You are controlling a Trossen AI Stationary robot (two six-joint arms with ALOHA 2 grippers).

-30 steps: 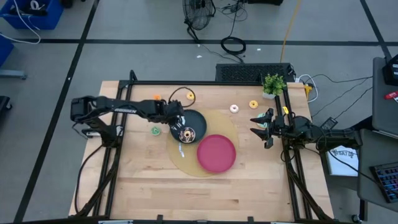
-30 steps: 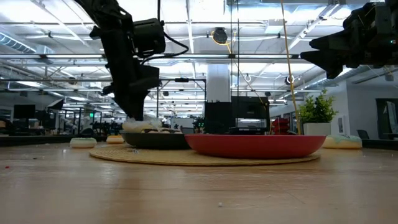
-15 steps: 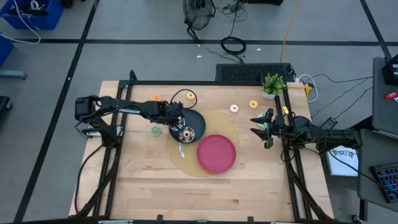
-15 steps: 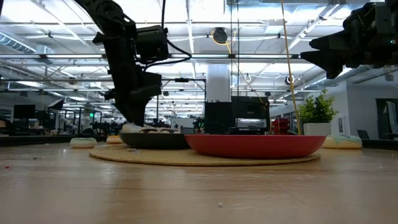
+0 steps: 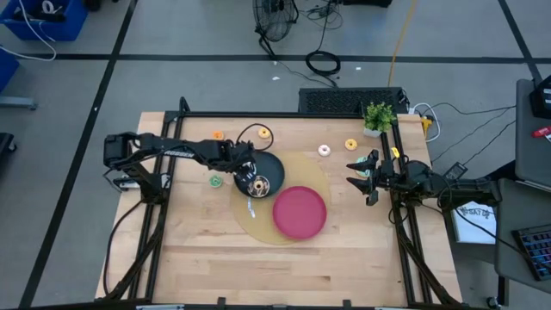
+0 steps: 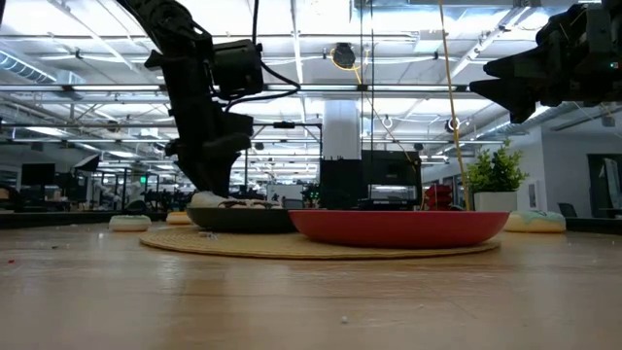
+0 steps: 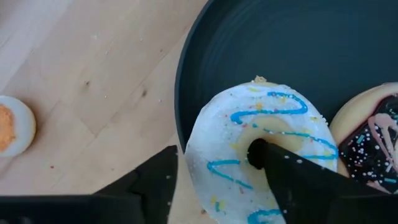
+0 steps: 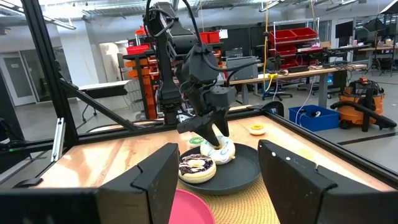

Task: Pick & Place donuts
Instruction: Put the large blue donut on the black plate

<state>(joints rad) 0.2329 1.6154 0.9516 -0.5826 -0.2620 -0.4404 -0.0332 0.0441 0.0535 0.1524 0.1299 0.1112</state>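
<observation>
Since a second ago the left arm's shoulder end is sitting slightly further right in the high view, and in the low view the left claw is standing a touch further right, over the near-left edge of the black plate. That claw is reaching down at the white donut with blue drizzle, which is lying inside the black plate against its rim. Its fingers are parted and straddling the ring: one fingertip is sitting in the donut's hole, the other is outside the plate rim, beside the donut's outer edge. Whether the pads are actually pressing on the donut I cannot tell; it is resting on the plate.

Just beside it in the same plate is lying a second donut with dark brown icing and pink lines, touching the white one. The black plate and a red plate are both sitting on a round woven mat, the red one nearer the front of the desk.

Loose donuts are lying on the bare desk: a green one left of the black plate, an orange one and a yellow one toward the back, and a pink one and another orange-yellow one further right.

The right claw is hanging above the right side of the desk, well apart from the plates, its fingers spread and holding nothing.
</observation>
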